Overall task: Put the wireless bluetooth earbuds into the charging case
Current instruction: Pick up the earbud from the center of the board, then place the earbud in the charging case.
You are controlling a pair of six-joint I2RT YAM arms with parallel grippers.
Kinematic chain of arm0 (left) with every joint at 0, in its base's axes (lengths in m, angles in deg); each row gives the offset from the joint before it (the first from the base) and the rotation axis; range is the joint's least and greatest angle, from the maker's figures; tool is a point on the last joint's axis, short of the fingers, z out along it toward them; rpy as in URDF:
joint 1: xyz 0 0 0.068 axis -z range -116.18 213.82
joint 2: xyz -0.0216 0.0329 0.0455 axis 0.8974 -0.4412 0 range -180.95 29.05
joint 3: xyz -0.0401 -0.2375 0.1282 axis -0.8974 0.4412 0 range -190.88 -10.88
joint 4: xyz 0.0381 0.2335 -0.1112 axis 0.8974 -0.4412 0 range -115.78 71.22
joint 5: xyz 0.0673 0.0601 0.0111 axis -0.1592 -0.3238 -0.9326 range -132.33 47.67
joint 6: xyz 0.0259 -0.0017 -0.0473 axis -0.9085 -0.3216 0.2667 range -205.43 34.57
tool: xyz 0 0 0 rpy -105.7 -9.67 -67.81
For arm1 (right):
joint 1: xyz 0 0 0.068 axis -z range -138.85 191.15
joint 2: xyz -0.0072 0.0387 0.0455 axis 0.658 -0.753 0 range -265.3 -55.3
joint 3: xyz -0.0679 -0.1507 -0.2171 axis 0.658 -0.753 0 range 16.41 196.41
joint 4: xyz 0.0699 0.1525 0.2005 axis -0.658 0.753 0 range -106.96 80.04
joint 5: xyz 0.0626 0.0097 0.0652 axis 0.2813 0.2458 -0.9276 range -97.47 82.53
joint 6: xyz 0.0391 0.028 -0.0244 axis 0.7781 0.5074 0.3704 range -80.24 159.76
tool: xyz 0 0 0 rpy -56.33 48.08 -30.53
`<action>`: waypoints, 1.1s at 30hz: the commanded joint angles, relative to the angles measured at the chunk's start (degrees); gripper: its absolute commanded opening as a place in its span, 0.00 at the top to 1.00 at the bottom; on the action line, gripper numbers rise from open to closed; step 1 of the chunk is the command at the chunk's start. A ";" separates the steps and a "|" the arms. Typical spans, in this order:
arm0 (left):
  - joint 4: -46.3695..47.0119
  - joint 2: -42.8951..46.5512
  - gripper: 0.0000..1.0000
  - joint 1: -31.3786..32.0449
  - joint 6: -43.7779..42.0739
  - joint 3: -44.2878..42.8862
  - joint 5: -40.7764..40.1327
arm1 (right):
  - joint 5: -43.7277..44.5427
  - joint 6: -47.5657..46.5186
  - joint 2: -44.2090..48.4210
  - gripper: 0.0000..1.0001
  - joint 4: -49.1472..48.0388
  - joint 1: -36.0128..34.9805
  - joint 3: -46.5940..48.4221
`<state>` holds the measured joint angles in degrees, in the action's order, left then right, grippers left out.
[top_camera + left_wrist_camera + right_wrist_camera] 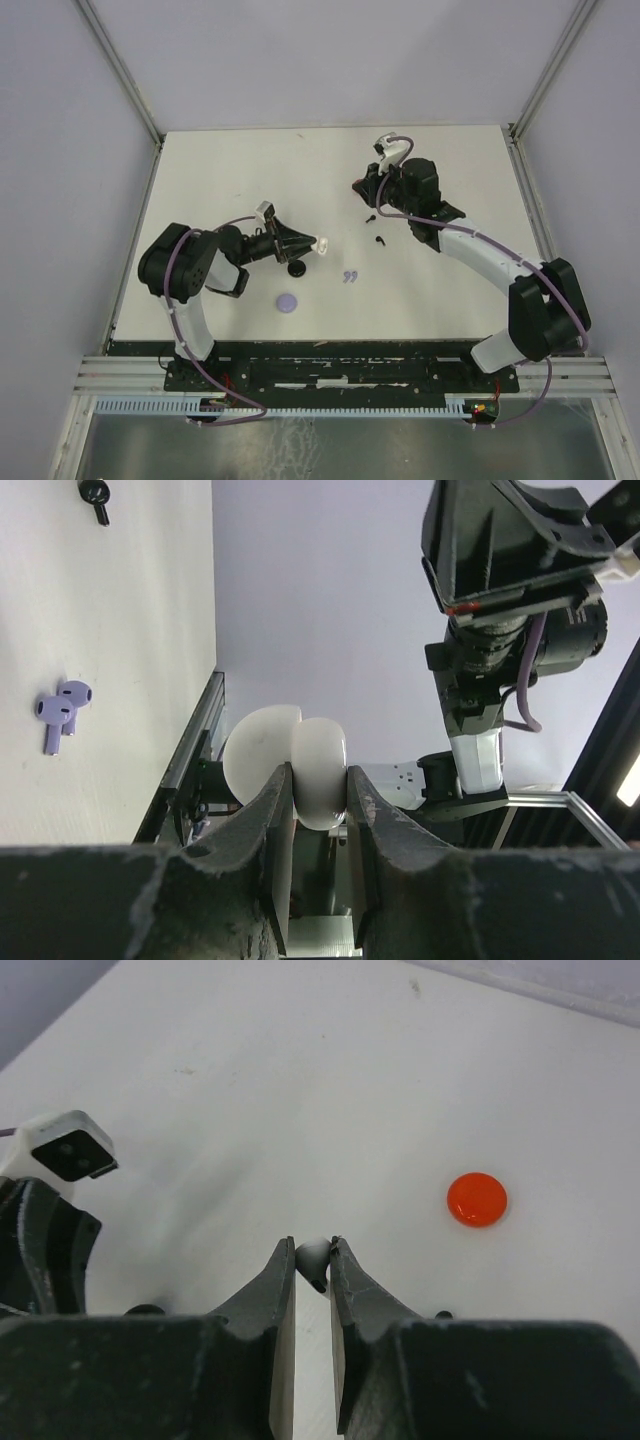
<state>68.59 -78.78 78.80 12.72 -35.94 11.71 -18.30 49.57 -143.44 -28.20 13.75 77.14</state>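
Nearest the arm bases, a lavender disc (288, 302) lies flat on the white table (200, 180). A little to its right the lavender earbuds (350, 277) rest side by side, touching or nearly so, with their stems pointing the same way. A black disc (296, 270) sits just beyond the lavender disc, close under the left arm's fingers.

The left gripper (320, 775) reaches out toward the middle of the table with its claw clamped on the charging case (300, 745). The case is white and rounded, its two halves parted like a clamshell, and it is held off the surface.

Farther out and to the right, a black earbud (380, 240) lies on the table. Another black earbud (370, 216) lies just beyond it, apart from the first.

Above these hangs the right gripper (311, 1248), its fingers pinched together on a tiny white piece with a dark tip. This looks like a white earbud (313, 1257), though most of it is hidden between the pads. It is held clear of the table and well apart from the case. Beyond it, in the right wrist view, a red disc (477, 1200) lies flat on the table, off to the right of the fingers
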 commanded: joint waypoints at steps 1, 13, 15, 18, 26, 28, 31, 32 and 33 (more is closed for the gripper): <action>11.65 -1.18 0.97 1.72 -2.78 -3.18 0.47 | 0.79 4.93 7.15 0.99 -9.29 -0.36 -4.33; 11.70 -3.43 0.97 4.48 -1.02 -9.30 2.34 | -2.16 6.96 14.56 0.99 -18.74 -1.11 -16.71; 11.72 -3.99 0.97 5.04 -1.03 -10.36 2.77 | -2.88 7.40 14.99 0.99 -25.96 -1.78 -19.94; 11.74 -5.16 0.97 5.34 -1.03 -11.62 3.03 | -4.22 8.68 14.55 0.99 -30.48 -2.64 -22.06; 11.71 -6.57 0.97 5.67 0.16 -13.27 2.73 | -3.24 10.07 14.28 0.99 -32.60 -6.77 -22.96; 11.76 -6.84 0.97 5.63 0.84 -13.70 2.45 | -3.15 9.78 13.78 0.99 -32.48 -7.69 -22.76; 11.70 -7.02 0.97 5.67 1.30 -14.49 2.13 | -3.19 9.47 13.16 0.99 -32.72 -8.90 -22.82; 11.74 -6.96 0.97 5.67 1.42 -14.84 2.09 | -3.23 9.45 12.97 0.99 -32.85 -9.11 -22.94; 11.75 -6.88 0.97 5.66 1.60 -15.11 1.99 | -3.31 9.40 12.77 0.99 -33.06 -9.29 -23.16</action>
<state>68.59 -85.49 84.20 12.78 -48.84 13.52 -20.98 58.62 -130.57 -56.99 5.42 53.97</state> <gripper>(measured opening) 0.305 0.205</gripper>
